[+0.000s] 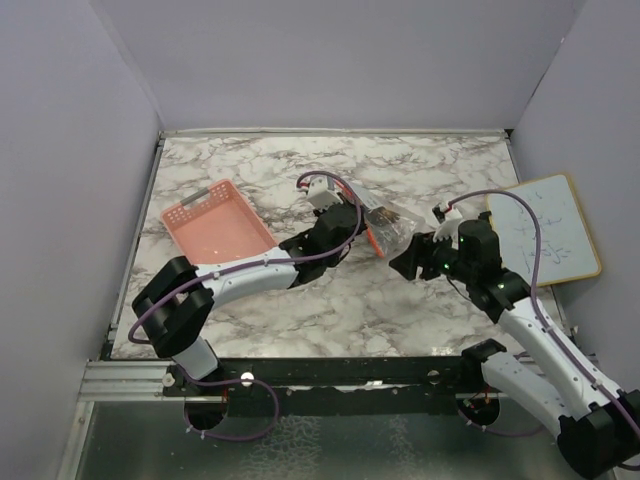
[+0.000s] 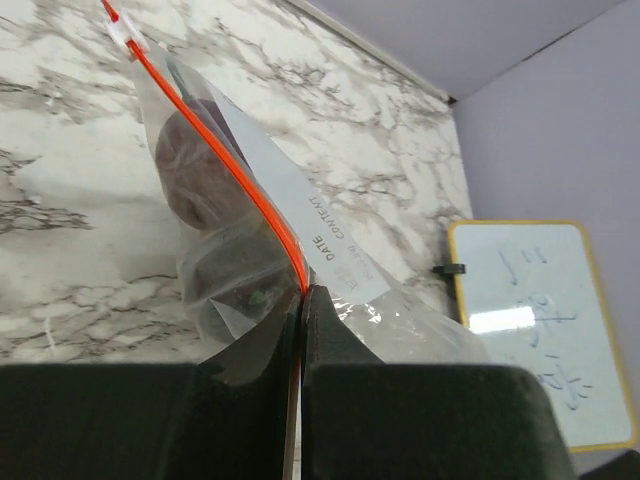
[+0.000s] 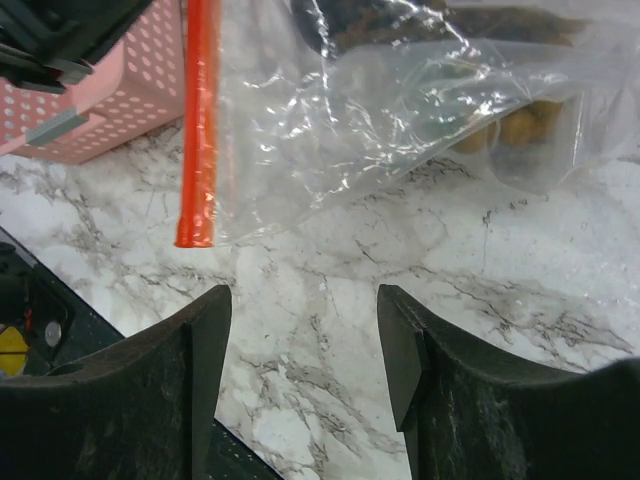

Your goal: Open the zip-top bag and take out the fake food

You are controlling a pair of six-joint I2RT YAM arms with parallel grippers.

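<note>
The clear zip-top bag (image 1: 388, 228) is held up above the table's middle with its orange-red zip strip (image 2: 225, 160) running along its mouth. My left gripper (image 2: 301, 292) is shut on the zip strip. Inside the bag I see the dark maroon round fruit (image 2: 190, 170) and, in the right wrist view, golden-brown balls (image 3: 515, 125) through the plastic. My right gripper (image 3: 303, 330) is open and empty, just short of the bag's strip end (image 3: 198, 130), which hangs above the marble. In the top view the right gripper (image 1: 408, 262) sits just right of and below the bag.
A pink plastic basket (image 1: 218, 220) lies at the left, also in the right wrist view (image 3: 120, 90). A small whiteboard (image 1: 545, 230) with a wooden frame lies at the right edge. Purple walls enclose the marble table (image 1: 300, 310).
</note>
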